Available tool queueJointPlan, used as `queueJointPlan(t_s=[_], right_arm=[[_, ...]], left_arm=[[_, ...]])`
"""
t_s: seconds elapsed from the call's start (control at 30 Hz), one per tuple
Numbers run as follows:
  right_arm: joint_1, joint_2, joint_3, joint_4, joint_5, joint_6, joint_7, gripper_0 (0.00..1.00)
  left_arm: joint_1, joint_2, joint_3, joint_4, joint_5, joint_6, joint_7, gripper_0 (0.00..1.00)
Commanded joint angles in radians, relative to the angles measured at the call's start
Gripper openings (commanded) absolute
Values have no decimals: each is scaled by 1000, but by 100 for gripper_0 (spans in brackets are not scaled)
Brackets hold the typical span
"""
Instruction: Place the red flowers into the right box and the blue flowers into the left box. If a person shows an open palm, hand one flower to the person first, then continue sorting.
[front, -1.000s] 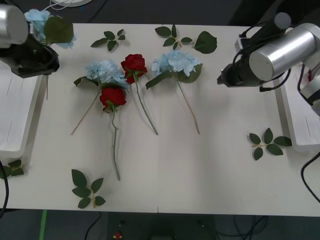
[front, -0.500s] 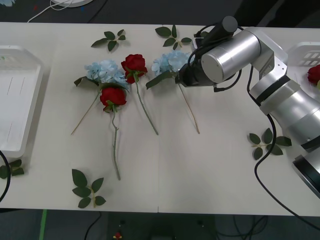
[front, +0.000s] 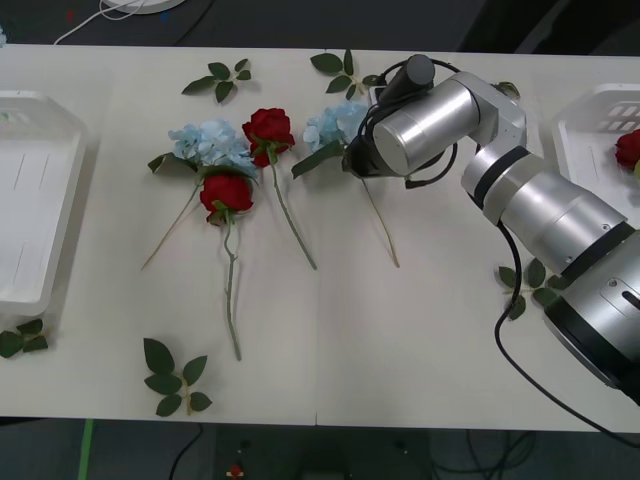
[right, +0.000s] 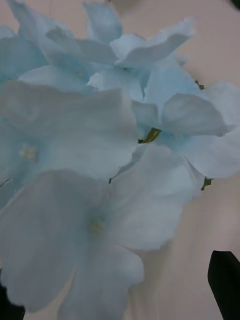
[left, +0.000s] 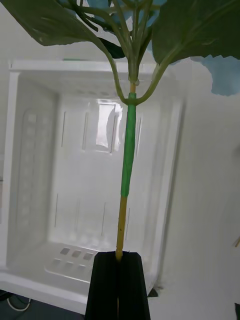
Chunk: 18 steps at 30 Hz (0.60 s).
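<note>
Front view: right arm reaches across the table (front: 420, 340), its wrist over the blue hydrangea (front: 335, 125) in the middle-right of the flower group; the right pincer itself is hidden under the wrist, so whether it is spread or pressed together cannot be told. A second blue hydrangea (front: 208, 143) lies further left, a red rose (front: 268, 131) between the two, another red rose (front: 226, 192) just below the left hydrangea, touching it. All four lie flat on the table with stems pointing toward the robot. Left box (front: 35, 200) at the left table edge, white. Right box (front: 590, 125) at the right edge with a red bloom (front: 630, 148) inside at its edge. Loose leaf sprigs (front: 172, 378) scattered around.

Right wrist view: pale-blue petals (right: 100, 150) very close to the camera, table surface behind. One black fingertip (right: 225, 282) at a corner, the other barely seen; spread cannot be judged.

Left wrist view: left pincer (left: 120, 280) pressed together, pinching a hydrangea stem (left: 126, 170) at its yellow lower end. Stem runs up to big green leaves (left: 45, 22) and blue petals (left: 225, 75). The white box (left: 75, 165) lies behind the stem.
</note>
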Motion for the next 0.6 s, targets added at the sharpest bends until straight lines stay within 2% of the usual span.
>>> queueJointPlan(t_s=[0.03, 0.2, 0.37, 0.6], right_arm=[[-92, 62, 19, 83, 15, -47, 40, 100], [-132, 96, 64, 185, 10, -102, 40, 100], [-143, 133, 74, 264, 19, -168, 42, 100], [-143, 153, 94, 283, 33, -174, 40, 100]], left_arm=[[98, 83, 73, 33, 80, -61, -49, 0], [156, 84, 107, 162, 143, -165, -105, 0], [187, 83, 68, 258, 145, -300, -155, 0], [230, 83, 50, 284, 149, -391, -162, 0]])
